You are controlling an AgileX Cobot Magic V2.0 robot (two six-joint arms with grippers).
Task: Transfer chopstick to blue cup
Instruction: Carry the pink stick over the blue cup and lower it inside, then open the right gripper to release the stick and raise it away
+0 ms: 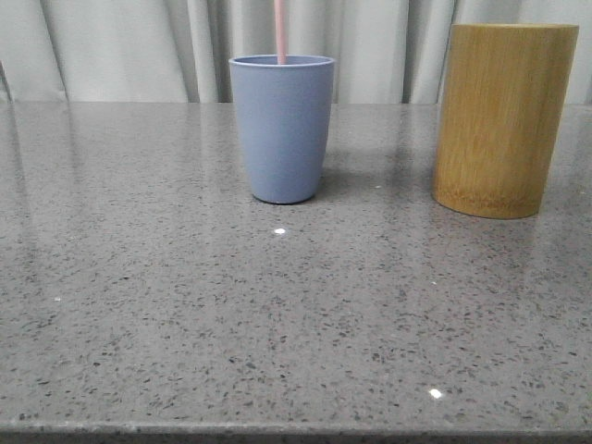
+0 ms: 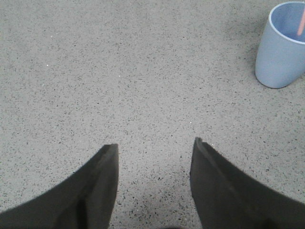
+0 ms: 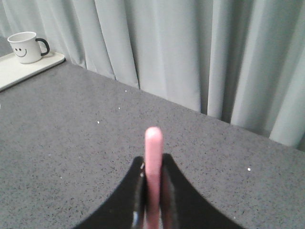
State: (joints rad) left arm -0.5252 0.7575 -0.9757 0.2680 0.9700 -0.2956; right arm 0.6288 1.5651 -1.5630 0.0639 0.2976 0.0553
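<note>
The blue cup (image 1: pixel 282 128) stands upright at the middle of the table. A pale pink chopstick (image 1: pixel 279 30) rises straight out of it and runs off the top of the front view. The cup also shows in the left wrist view (image 2: pixel 281 47) with the chopstick (image 2: pixel 301 21) inside. My right gripper (image 3: pixel 153 160) is shut on the chopstick (image 3: pixel 153 162), whose end sticks out past the fingertips. My left gripper (image 2: pixel 155 145) is open and empty over bare table, well apart from the cup. Neither gripper shows in the front view.
A tall bamboo cylinder (image 1: pixel 504 118) stands to the right of the blue cup. A white mug with a smiley face (image 3: pixel 26 46) sits on a pale tray (image 3: pixel 28 69) at the table's far side. Grey curtains (image 3: pixel 190 52) hang behind the table.
</note>
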